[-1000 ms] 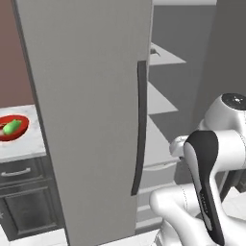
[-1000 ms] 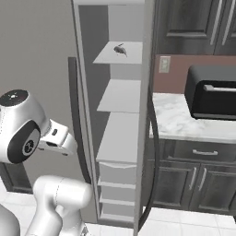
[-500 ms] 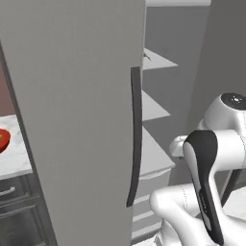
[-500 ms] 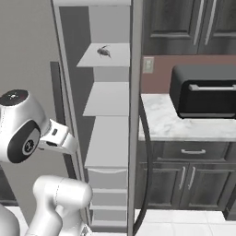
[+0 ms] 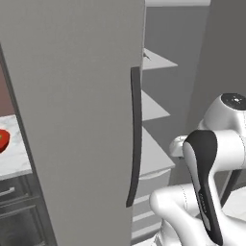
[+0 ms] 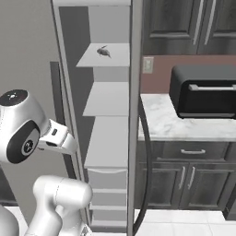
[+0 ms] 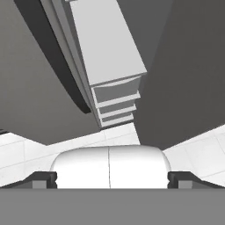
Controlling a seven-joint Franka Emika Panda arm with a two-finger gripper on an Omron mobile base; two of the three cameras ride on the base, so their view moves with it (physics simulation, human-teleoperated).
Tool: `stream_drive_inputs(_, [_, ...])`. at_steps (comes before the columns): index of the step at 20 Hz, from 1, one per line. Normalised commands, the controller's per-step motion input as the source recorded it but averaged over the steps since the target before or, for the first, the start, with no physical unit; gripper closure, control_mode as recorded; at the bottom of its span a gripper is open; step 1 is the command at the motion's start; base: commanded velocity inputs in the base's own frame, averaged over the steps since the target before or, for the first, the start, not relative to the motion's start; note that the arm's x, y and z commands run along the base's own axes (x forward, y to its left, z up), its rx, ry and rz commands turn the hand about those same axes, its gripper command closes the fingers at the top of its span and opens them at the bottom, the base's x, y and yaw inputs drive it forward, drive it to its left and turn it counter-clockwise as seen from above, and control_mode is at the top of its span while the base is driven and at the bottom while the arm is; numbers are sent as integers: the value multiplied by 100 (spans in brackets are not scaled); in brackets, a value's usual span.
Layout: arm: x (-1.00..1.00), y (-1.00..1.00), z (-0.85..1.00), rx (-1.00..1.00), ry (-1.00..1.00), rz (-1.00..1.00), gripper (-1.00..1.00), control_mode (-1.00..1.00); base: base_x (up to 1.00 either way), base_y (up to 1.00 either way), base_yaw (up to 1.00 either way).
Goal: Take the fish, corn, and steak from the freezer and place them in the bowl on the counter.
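Note:
The freezer stands open, its light-grey door with the long dark handle close in front of me in the left base view. Its pale shelves and drawers show in the right base view. A small dark item lies on the top shelf, too small to tell whether it is the fish or the steak. The corn is out of view. Just a sliver of the red bowl shows on the marble counter, left of the door. My gripper is open and holds nothing, looking down at the freezer drawers.
A black toaster oven sits on a marble worktop right of the freezer, over dark cabinets. More dark cabinets hang above. White floor tiles lie below the hand. My own arm fills the space before the shelves.
Both base views have shifted, so the base has moved. The bowl has slid to the left edge of the left view. The gripper stays open.

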Motion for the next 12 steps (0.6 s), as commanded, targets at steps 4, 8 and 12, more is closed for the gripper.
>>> stream_drive_inputs(4, [0,0,0,0,0,0,-100,100,18,-6,13])
stream_drive_inputs(8, [0,0,0,0,0,0,-100,100,7,-31,17])
stream_drive_inputs(12, [0,0,0,0,0,0,-100,100,0,-44,7])
